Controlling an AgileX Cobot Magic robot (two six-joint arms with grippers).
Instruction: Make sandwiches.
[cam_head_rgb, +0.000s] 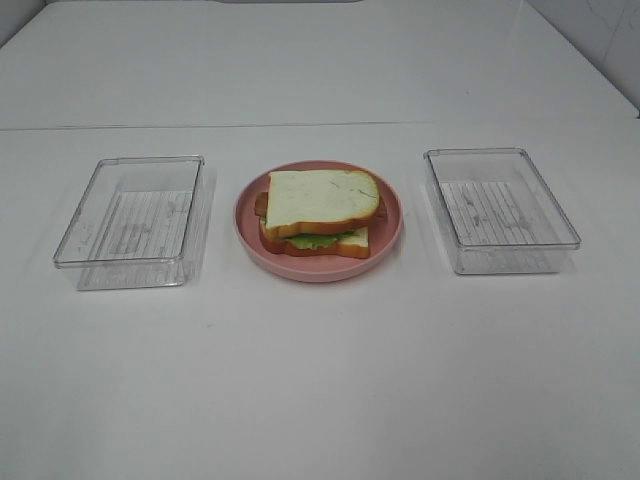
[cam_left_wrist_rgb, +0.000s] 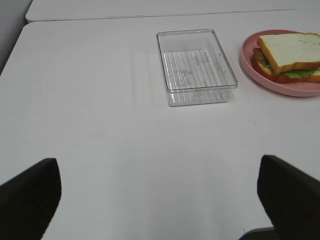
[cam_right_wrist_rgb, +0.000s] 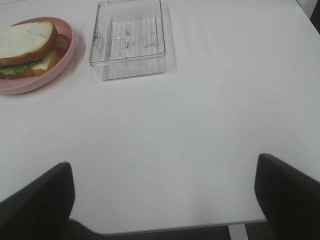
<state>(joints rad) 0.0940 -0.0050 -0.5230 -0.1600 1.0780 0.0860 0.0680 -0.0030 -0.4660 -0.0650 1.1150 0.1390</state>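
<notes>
Exterior high view: white table (cam_head_rgb: 320, 380) with 3 things in a row. Round pink plate (cam_head_rgb: 392, 222) sits in the middle, a clear plastic tray on each side of it — left tray (cam_head_rgb: 130, 215), right tray (cam_head_rgb: 498, 208), both well apart from the plate and with nothing inside but a ribbed floor.

Sandwich (cam_head_rgb: 320, 212) is stacked on the plate: 2 white bread slices with orange-brown crust, top slice (cam_head_rgb: 322, 197) shifted a bit off the bottom slice (cam_head_rgb: 355, 240), green lettuce (cam_head_rgb: 318, 239) poking out between them at the near edge, a reddish-brown bacon end (cam_head_rgb: 261, 203) sticking out on the left side. Cheese not visible from here. No arm shows in this view.

Left wrist view: left gripper (cam_left_wrist_rgb: 160, 200) has its 2 dark fingers (cam_left_wrist_rgb: 30, 197) spread wide at the frame corners, nothing between them, hovering over bare table on the near side of the left tray (cam_left_wrist_rgb: 195, 67). Plate and sandwich (cam_left_wrist_rgb: 289, 57) sit to the right of the tray.

Right wrist view: right gripper (cam_right_wrist_rgb: 165, 200) — fingers (cam_right_wrist_rgb: 290, 195) also wide apart, holding nothing, over bare table near the table's front edge. Right tray (cam_right_wrist_rgb: 129, 40) lies ahead, plate with sandwich (cam_right_wrist_rgb: 27, 47) to the left of it, lettuce and a bit of bacon showing.
</notes>
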